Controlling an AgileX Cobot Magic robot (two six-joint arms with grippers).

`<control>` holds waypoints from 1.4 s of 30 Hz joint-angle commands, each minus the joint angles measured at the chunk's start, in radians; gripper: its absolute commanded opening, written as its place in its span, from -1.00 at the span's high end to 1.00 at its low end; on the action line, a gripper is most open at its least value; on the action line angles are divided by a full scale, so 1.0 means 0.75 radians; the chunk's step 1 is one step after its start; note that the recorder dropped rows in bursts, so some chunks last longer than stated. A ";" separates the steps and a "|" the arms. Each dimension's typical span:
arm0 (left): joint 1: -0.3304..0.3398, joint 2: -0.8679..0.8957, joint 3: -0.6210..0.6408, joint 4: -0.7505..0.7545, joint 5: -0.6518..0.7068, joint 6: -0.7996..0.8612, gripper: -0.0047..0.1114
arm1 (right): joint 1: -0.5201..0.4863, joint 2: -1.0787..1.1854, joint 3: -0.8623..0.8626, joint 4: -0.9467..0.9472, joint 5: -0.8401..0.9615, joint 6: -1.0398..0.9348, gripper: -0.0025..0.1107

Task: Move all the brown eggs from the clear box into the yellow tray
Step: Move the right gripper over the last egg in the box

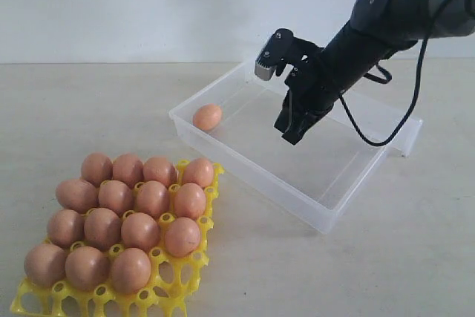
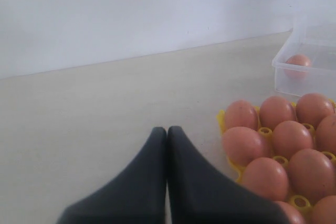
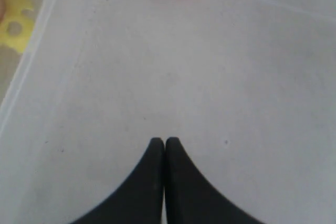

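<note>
1. the step in hand looks like the last pick: one brown egg (image 1: 207, 116) lies in the clear box (image 1: 245, 162), tucked in its far left corner in the exterior view.
2. the right gripper (image 1: 295, 135) hovers over the bare middle of the box, jaws pressed together on nothing, well apart from that egg.
3. the next move likely calls for opening the jaws, shifting to the corner and lowering around the egg; the two box walls beside it crowd the approach.
4. the other eggs (image 1: 122, 220) fill most of the yellow tray (image 1: 171, 298); the free cups (image 1: 174, 276) on its near edge sit just beside seated eggs.
5. the left gripper (image 2: 167, 129) is clenched and empty, near the tray over the table (image 2: 105, 108), out of the way.
</note>
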 commanded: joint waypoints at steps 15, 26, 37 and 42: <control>-0.012 -0.002 0.004 0.001 -0.016 -0.001 0.99 | 0.038 0.139 -0.109 0.398 -0.130 -1.116 0.96; -0.012 -0.002 0.004 0.001 -0.016 -0.001 0.99 | 0.048 0.200 -0.123 0.345 -0.236 -0.528 0.96; -0.012 -0.002 0.004 0.001 -0.016 -0.001 0.99 | -0.002 0.194 -0.123 -0.086 0.064 -0.030 0.96; -0.012 -0.002 0.004 0.001 -0.016 -0.001 0.99 | 0.001 0.197 -0.123 -0.044 0.220 -0.015 0.96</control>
